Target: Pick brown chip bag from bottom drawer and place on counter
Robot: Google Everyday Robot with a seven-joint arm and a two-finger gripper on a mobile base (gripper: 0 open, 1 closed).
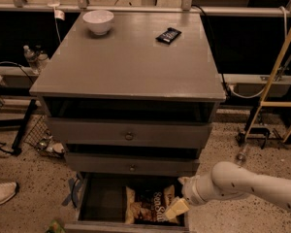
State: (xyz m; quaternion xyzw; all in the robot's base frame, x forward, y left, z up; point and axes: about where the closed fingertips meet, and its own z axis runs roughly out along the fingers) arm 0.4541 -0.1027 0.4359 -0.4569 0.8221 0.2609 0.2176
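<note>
1. At the far left, a white shoe [1, 192] lies on the speckled floor, well apart from the cabinet.
2. The white bowl [98, 21] stands at the far left corner of the top surface [126, 67], which is broad, grey and flat.
3. A small flat black wrapper [168, 35] lies on that same surface, far and to the right of the bowl, well apart from it.
4. Below the top, I see two shallow knobbed drawers [129, 136], one above the other, both pushed in or nearly so.
5. The bottom drawer [104, 200] is pulled out toward me, and the left part of its dark interior is bare.
6. The brown chip bag [145, 205] is inside the bottom drawer, in its right half, with the white lettering facing up.
7. The gripper [177, 209] is down in the drawer at the bag's right edge, its pale tip lying over or against the bag.
8. The jaws stand wide open, and they do not have hold of the bag.
9. The white arm [242, 183] reaches in from the near right, low beside the cabinet's right corner.
</note>
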